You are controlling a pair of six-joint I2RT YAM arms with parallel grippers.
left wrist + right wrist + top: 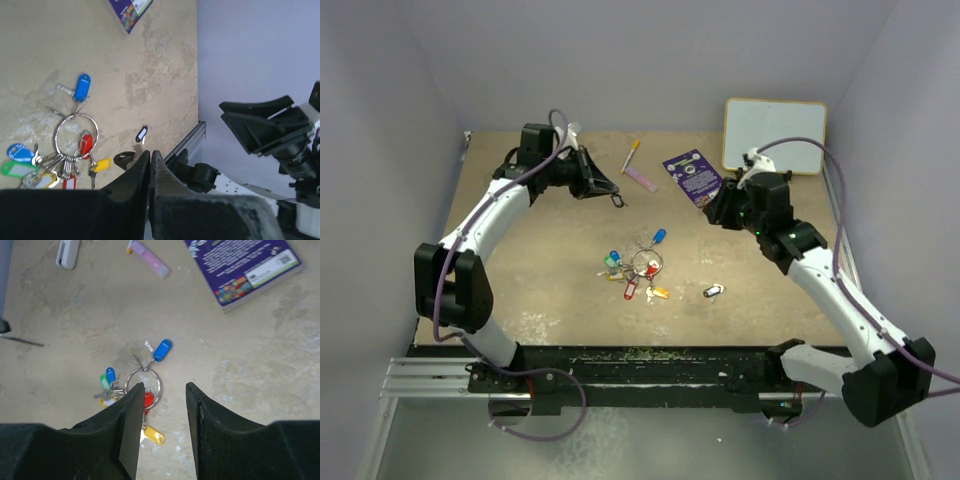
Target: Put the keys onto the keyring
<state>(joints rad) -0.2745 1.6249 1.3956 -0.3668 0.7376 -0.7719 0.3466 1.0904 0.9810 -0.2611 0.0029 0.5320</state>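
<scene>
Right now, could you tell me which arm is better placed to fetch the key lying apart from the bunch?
Probably the right arm: the stray key lies on its side, and its jaws stand open; the left arm's are shut.

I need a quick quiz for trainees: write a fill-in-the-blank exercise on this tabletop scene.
1. The left gripper has its jaws ____.
2. The right gripper, jaws apart, holds ____.
3. The tag lying inside the loop of the keyring is ____.
4. The card near the whiteboard is ____.
Missing words: shut; nothing; red; purple.
</scene>
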